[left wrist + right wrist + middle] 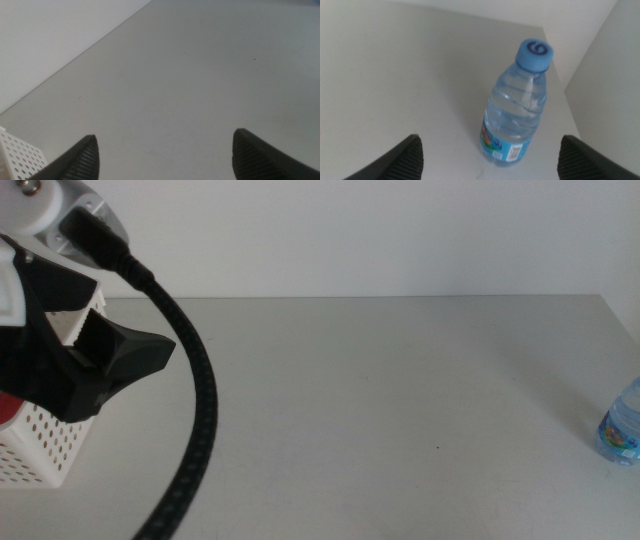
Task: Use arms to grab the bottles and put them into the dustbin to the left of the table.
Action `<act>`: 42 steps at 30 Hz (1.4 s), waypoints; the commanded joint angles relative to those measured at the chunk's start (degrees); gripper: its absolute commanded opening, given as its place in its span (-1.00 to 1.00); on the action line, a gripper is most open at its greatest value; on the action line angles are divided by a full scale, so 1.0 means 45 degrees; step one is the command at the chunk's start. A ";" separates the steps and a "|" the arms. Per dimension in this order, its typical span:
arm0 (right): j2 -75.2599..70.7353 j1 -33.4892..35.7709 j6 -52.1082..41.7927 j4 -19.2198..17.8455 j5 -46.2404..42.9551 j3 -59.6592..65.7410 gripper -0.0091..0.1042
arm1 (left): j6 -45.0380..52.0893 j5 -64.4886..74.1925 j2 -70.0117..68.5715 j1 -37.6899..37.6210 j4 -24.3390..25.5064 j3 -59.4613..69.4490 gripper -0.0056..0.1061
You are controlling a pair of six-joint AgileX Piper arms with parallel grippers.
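Black and spread wide, the right hand [487, 167] holds nothing; the water bottle [515, 107] stands upright on the desk [395, 75] just ahead of it, long axis vertical, blue cap up, near the desk's corner. Also spread and empty, the left hand [165, 157] hangs just beside the white dustbin [40, 445].

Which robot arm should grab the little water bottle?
Probably the right one. Its open right gripper already faces the water bottle, standing upright at the table's right edge. The left gripper is open beside the dustbin.
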 commanded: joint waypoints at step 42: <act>0.7731 -0.0067 0.0792 0.0902 -1.5253 0.2195 0.66 | -0.0056 -0.0768 -0.0115 -0.0096 -0.0033 -0.0357 0.68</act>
